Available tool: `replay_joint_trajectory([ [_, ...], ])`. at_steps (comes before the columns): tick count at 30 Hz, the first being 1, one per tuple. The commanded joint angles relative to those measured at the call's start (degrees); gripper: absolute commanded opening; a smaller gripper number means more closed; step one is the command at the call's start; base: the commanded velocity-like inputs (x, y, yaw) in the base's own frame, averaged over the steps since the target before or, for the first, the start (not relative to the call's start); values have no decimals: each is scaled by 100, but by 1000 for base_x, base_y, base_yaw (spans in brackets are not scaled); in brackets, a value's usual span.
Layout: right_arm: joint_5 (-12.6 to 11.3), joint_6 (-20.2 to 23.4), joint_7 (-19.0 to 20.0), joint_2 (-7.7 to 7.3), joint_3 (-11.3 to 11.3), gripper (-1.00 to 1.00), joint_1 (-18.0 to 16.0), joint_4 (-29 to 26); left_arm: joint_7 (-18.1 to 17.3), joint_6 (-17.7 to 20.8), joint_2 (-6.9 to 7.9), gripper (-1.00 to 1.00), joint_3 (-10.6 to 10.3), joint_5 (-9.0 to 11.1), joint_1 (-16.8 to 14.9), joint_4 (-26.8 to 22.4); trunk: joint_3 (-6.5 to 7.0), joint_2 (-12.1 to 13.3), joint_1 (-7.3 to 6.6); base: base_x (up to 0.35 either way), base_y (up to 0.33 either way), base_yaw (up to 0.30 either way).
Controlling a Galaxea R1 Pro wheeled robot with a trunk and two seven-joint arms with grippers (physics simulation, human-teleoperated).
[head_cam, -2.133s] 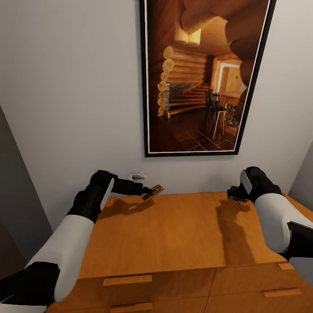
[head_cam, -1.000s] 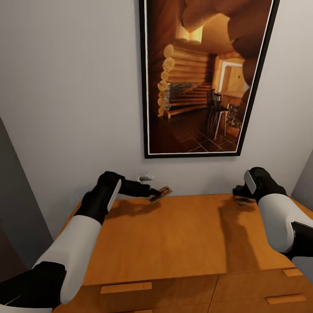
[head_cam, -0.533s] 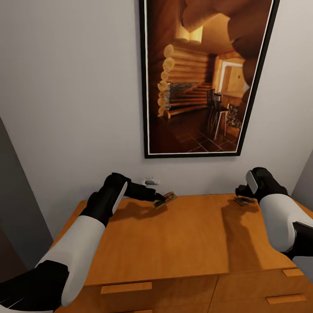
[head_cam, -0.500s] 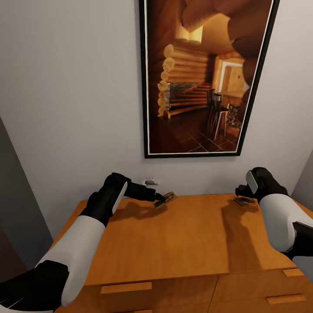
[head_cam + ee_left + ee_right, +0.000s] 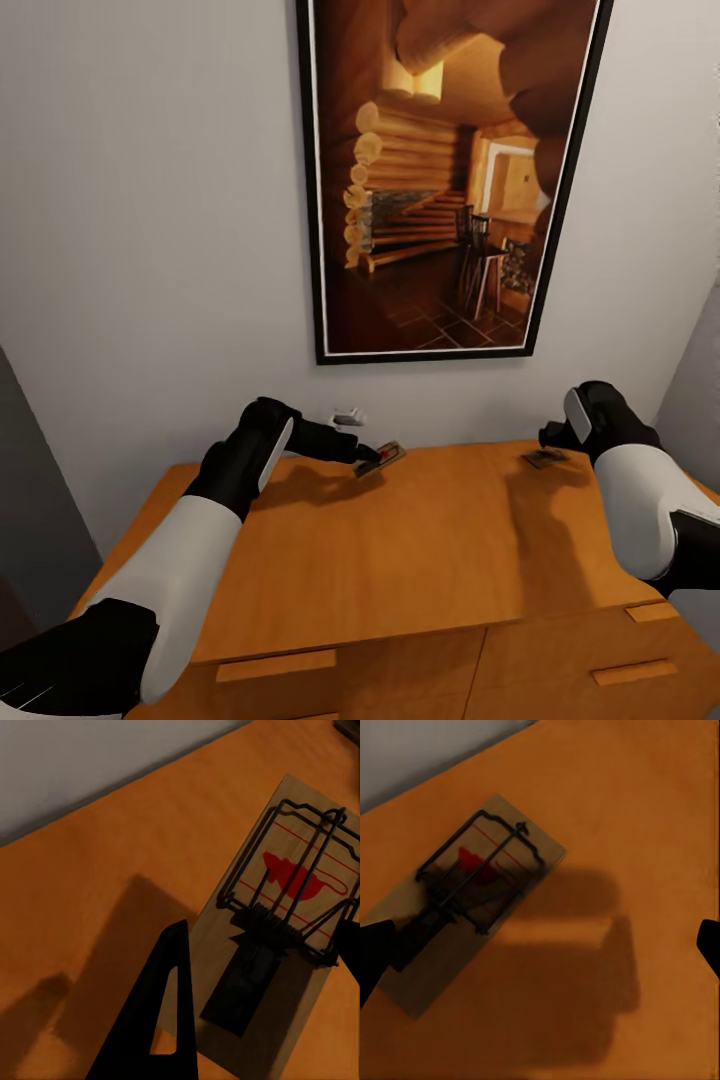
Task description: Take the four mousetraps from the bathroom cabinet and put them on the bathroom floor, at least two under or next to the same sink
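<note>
Mousetraps at both claws, the right one on the cabinet [image 5: 400, 560].
Left mousetrap [image 5: 281, 919] is held lengthwise between the left claw [image 5: 262, 1005] fingers; right mousetrap [image 5: 472, 892] sits off-centre toward one finger of the spread right claw [image 5: 540, 967].

No legible text, label or number

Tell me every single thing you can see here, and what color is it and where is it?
mousetraps: two, brown wood with dark wire and a red spot, one held in the left gripper above the cabinet top, one on the cabinet top near the wall, at the right gripper
cabinet: one, orange-brown, against the wall, drawers in front
picture: one, black frame, log cabin scene, on the wall above the cabinet
wall: pale grey, behind the cabinet
left gripper: black, fingers either side of the mousetrap
right gripper: black, open over the other mousetrap
</note>
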Motion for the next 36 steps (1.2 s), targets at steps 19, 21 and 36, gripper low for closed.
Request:
replay_joint_trajectory([
  [19,48,47,54,7,-32,100,-6,-89,-22,16,7,-100,4,-78,-4,-12,-7,-4,0,0,0,-12],
  [21,48,47,56,3,-32,100,-6,-89,-22,16,7,-100,4,-77,-4,-8,-7,-4,0,27,82,0],
  [36,48,30,61,13,-37,100,-6,-90,-22,16,7,-100,-4,-65,-6,-28,-7,-4,0,39,93,0],
])
